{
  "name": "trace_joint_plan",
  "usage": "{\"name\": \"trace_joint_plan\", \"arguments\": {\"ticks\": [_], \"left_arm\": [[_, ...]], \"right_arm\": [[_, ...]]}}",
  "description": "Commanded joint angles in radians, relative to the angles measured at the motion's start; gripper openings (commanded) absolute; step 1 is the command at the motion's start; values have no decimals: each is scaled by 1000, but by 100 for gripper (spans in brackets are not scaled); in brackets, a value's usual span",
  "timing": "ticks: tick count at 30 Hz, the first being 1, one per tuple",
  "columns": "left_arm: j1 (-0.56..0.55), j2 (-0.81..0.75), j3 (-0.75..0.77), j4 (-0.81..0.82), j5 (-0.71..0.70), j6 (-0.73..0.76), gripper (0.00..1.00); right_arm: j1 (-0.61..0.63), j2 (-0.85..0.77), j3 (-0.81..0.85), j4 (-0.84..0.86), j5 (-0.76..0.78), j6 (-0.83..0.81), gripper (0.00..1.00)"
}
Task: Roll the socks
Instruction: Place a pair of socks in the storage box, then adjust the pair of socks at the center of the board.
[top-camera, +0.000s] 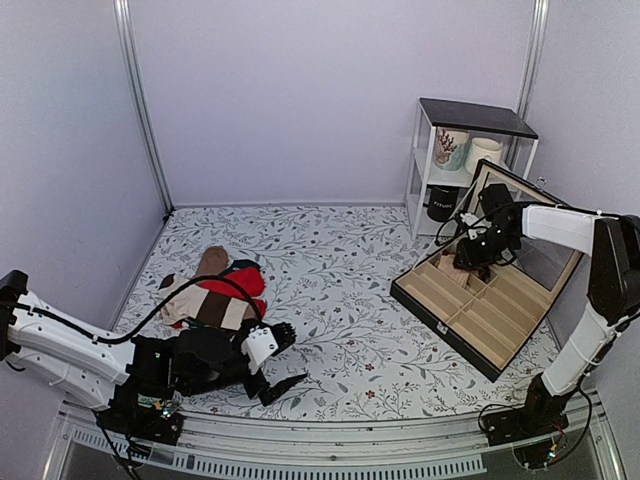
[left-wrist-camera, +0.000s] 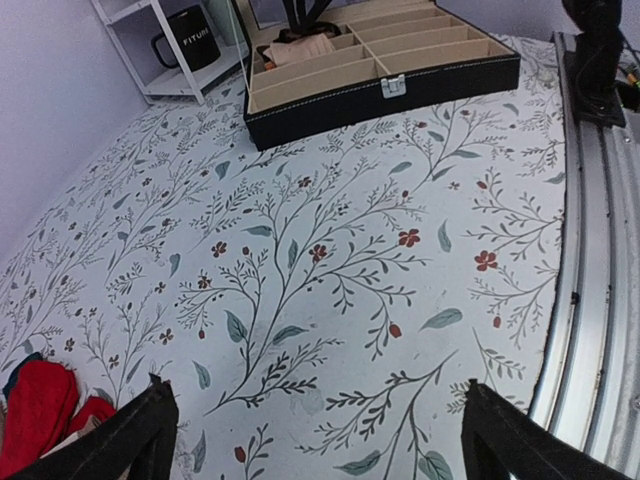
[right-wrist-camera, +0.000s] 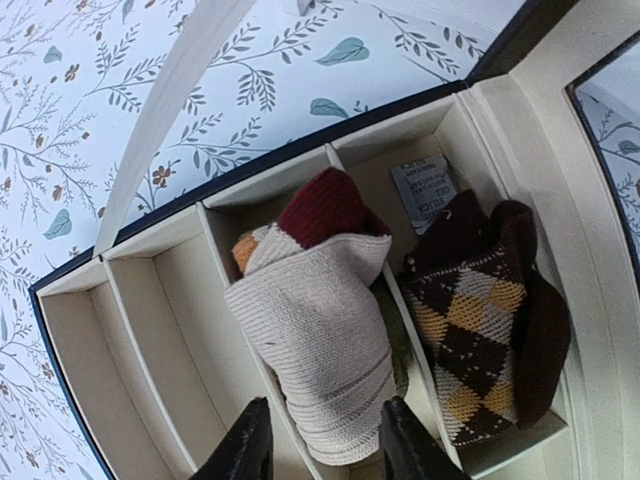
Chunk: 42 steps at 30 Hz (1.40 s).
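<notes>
The socks (right-wrist-camera: 320, 330) are rolled into one tan-beige bundle with a dark maroon end. The bundle lies in the organiser box (top-camera: 470, 322), slanted across a divider between two compartments, and it also shows far off in the left wrist view as the socks (left-wrist-camera: 300, 45). My right gripper (right-wrist-camera: 325, 445) hovers over the bundle's near end, one finger on each side. The right finger is at the fabric and a slim gap shows at the left one. My left gripper (left-wrist-camera: 315, 430) is wide open and empty, low over the floral table near its front, and appears from above as the left gripper (top-camera: 287, 358).
A rolled brown argyle sock (right-wrist-camera: 480, 340) fills the compartment beside the bundle. A pile of other socks (top-camera: 215, 290), one bright red, lies behind the left arm. The box's mirrored lid (top-camera: 545, 250) stands open. A white shelf (top-camera: 465, 150) with cups and a black mug (left-wrist-camera: 185, 40) is behind it.
</notes>
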<state>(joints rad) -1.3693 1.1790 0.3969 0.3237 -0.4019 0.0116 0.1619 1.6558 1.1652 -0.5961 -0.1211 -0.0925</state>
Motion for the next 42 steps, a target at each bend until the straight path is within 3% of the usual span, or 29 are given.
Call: {"name": "trace_joint_plan", "arguments": {"ticks": [1,14,24,28,32,34,38,42], "left_arm": [[9,14,24,-3,-1,3,100],[9,7,26,-21,-16,-10,100],[9,32,36,-17,-17,-21,99],[10,42,48,-29,-37,-29,99],[31,28,64,-67,-59,-49,99],[51,7,65,-84,-53,-61,99],[92,-56,51,-102,-47,-89,99],[127,-109,38,-143,-60,-111,99]], "right_arm": [[-8,9,-27,36,-46,-9,36],[-6,70,-193,214,-70,62,31],[-4,-91,-196,252,-133,78,33],[-5,-189,-181,246,-147,123,42],[-4,-269,-187,245,-162,168,61],[-3,-299,-198,251,-185,184,97],[72,-356,-227,268,-186,216,100],[239,-402,-274,322,-164,270,100]]}}
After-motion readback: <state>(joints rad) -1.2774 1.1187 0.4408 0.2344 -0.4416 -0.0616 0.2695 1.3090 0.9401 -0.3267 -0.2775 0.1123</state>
